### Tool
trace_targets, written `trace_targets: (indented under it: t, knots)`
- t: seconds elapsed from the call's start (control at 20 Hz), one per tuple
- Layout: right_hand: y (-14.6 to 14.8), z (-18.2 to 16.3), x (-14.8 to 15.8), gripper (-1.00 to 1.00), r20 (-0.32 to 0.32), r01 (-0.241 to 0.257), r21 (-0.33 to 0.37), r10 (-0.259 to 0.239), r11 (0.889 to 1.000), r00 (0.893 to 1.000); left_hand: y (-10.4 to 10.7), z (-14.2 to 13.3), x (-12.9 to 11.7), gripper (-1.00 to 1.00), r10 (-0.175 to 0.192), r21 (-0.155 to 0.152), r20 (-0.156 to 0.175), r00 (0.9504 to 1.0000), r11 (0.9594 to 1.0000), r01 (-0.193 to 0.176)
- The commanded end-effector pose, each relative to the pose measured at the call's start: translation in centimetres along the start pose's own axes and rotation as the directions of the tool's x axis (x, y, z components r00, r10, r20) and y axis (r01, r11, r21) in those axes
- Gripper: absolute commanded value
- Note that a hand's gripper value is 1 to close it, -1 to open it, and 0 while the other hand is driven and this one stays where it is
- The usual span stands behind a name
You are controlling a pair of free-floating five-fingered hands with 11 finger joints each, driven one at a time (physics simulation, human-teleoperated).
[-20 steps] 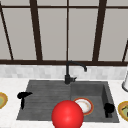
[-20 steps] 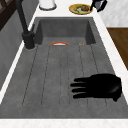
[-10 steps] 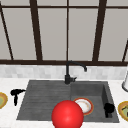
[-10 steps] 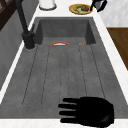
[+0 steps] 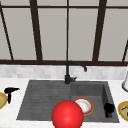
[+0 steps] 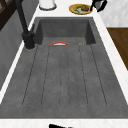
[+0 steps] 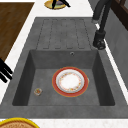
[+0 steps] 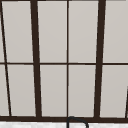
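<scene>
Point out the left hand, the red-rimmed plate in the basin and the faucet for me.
left hand (image 5: 10, 92), front view, on the palm.
red-rimmed plate (image 7: 70, 81), right side view, on its white middle.
faucet (image 5: 67, 72), front view, on the upright stem.

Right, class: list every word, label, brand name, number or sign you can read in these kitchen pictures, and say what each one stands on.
There are none: no readable text appears on anything.
The plate in the sink carries only a red rim and a speckled pattern, no letters.
The faucet, the red ball, the yellow dishes on the counter and the window frame are all unmarked.
</scene>
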Motion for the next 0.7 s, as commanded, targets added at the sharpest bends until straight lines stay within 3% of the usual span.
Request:
trace_targets:
  t: [0.0,0.15,0.3,0.4,0.5,0.65]
  knots:
    - [0.0,0.0,0.0,0.00,0.000,0.000,0.000,0.000,1.000,1.000,-0.5,3.1,-1.6,-1.00,0.029,-0.008,0.008,0.9995,0.9995,-0.029]
    - [0.0,0.0,0.0,0.00,0.000,0.000,0.000,0.000,1.000,1.000,-0.6,4.9,-3.0,-1.00,0.020,-0.020,0.043,0.9989,0.9996,-0.019]
    - [0.0,0.0,0.0,0.00,0.000,0.000,0.000,0.000,1.000,1.000,-0.5,6.1,-4.2,-1.00,0.039,0.054,0.049,0.9980,0.9976,-0.042]
    - [0.0,0.0,0.0,0.00,0.000,0.000,0.000,0.000,1.000,1.000,-0.4,7.3,-4.1,-1.00,0.057,0.106,0.050,0.9971,0.9925,-0.062]
    - [0.0,0.0,0.0,0.00,0.000,0.000,0.000,0.000,1.000,1.000,0.1,8.3,-3.1,-1.00,0.084,0.155,0.045,0.9954,0.9837,-0.090]
    - [0.0,0.0,0.0,0.00,0.000,0.000,0.000,0.000,1.000,1.000,2.0,7.7,-1.6,-1.00,0.104,0.191,0.056,0.9930,0.9752,-0.113]
